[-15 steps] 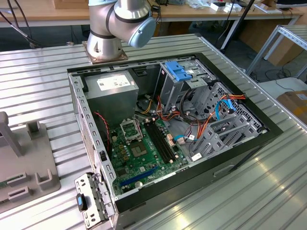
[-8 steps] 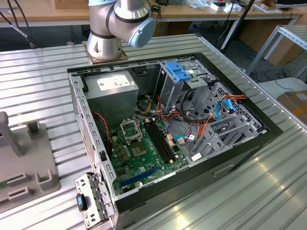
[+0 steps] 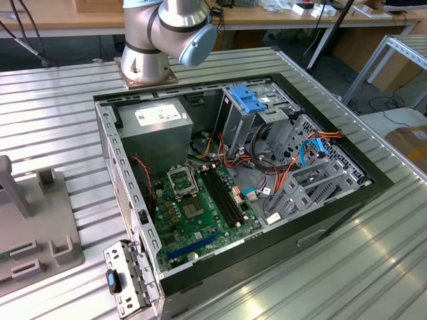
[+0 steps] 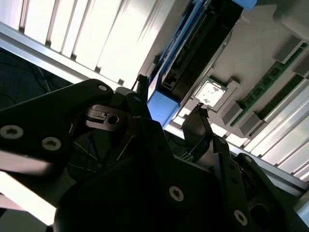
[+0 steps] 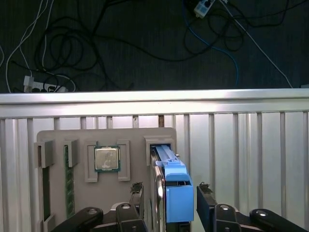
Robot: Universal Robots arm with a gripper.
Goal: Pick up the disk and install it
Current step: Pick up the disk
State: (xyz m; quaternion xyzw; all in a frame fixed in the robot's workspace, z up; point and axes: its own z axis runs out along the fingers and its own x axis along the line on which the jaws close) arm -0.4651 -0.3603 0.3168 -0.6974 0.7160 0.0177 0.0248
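Note:
The disk (image 5: 176,193) stands on edge in a slot of a grey fixture plate (image 5: 130,140). Its bright blue rail faces the camera in the first wrist view. My gripper (image 5: 170,186) is open and straddles the disk, one dark finger (image 5: 137,191) on each side, with a small gap to the disk on both sides. The second wrist view shows the gripper (image 4: 170,95) the same way: both fingertips flank the disk's (image 4: 198,43) blue end and dark body.
The open computer case (image 3: 233,193) lies on the ribbed metal table, with a blue bracket (image 3: 248,99) on its metal cage and the power-supply box (image 3: 157,123). A processor (image 5: 106,158) and a memory stick (image 5: 69,179) sit on the fixture. Cables lie on the floor beyond the table edge (image 5: 154,99).

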